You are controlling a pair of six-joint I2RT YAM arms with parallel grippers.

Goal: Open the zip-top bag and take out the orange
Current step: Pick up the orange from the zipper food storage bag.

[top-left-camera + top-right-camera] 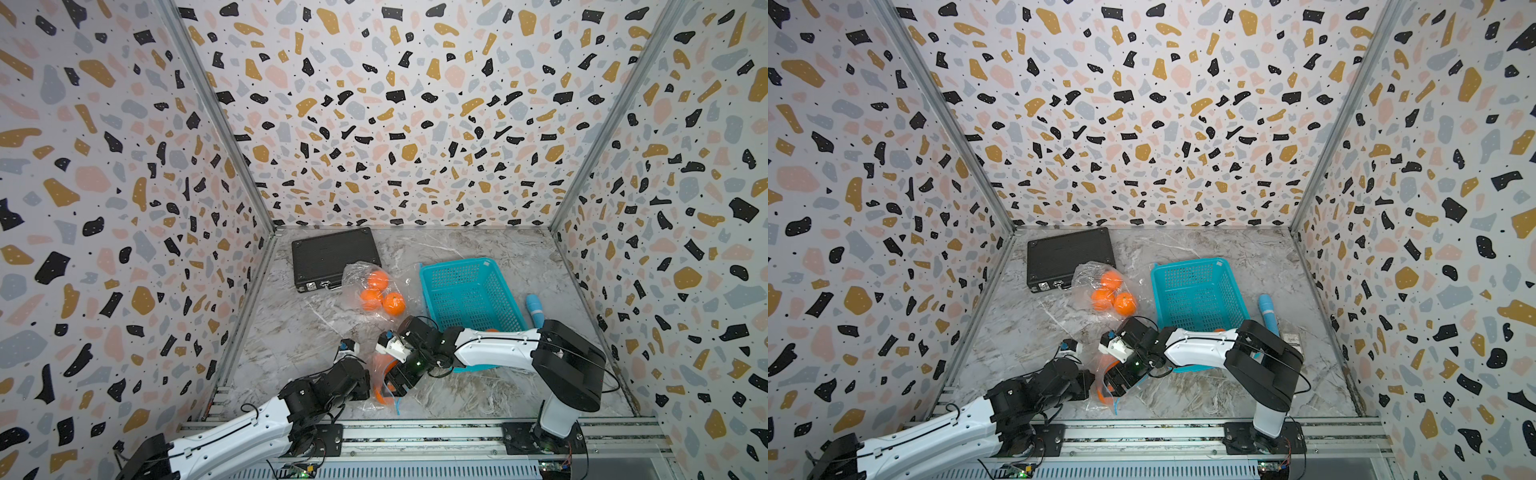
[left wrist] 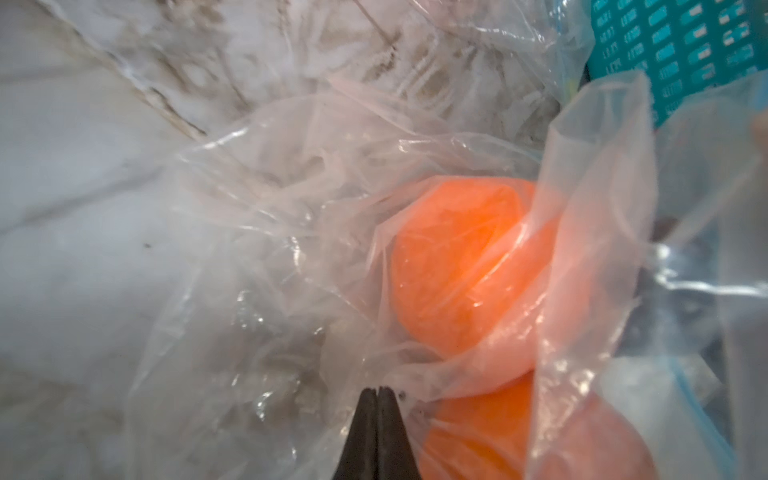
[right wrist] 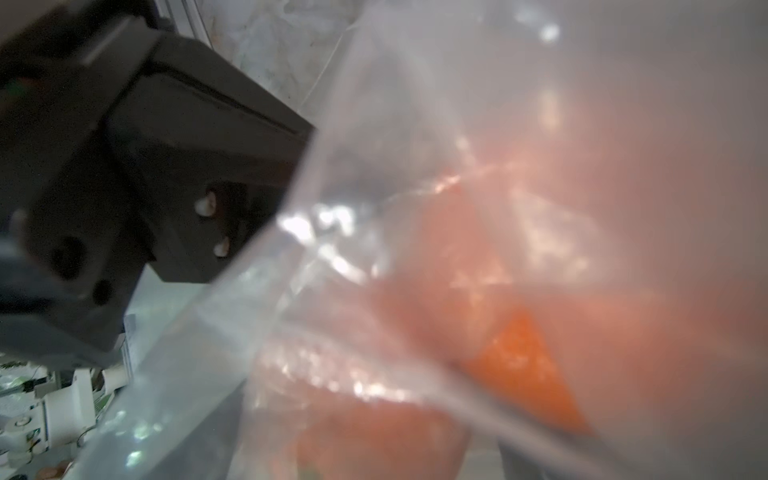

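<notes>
Here, a marble worktop [image 1: 478, 386] carries the zip-top bag [image 1: 379, 369] near its front edge, the orange [image 2: 465, 266] inside it.

The teal basket [image 1: 457, 264] sits toward the right edge and the black case [image 1: 334, 257] in the far left corner, with a second clear bag [image 1: 376, 291] of three oranges between them. The zip-top bag lies crumpled about midway along the front edge. The left claw [image 2: 378, 392] is clenched, tips together on a fold of its film. The right claw [image 1: 390, 388] is at the bag's other side, jaws apparently wide. Plastic blurs its wrist view, so I cannot tell whether it grasps anything.
</notes>
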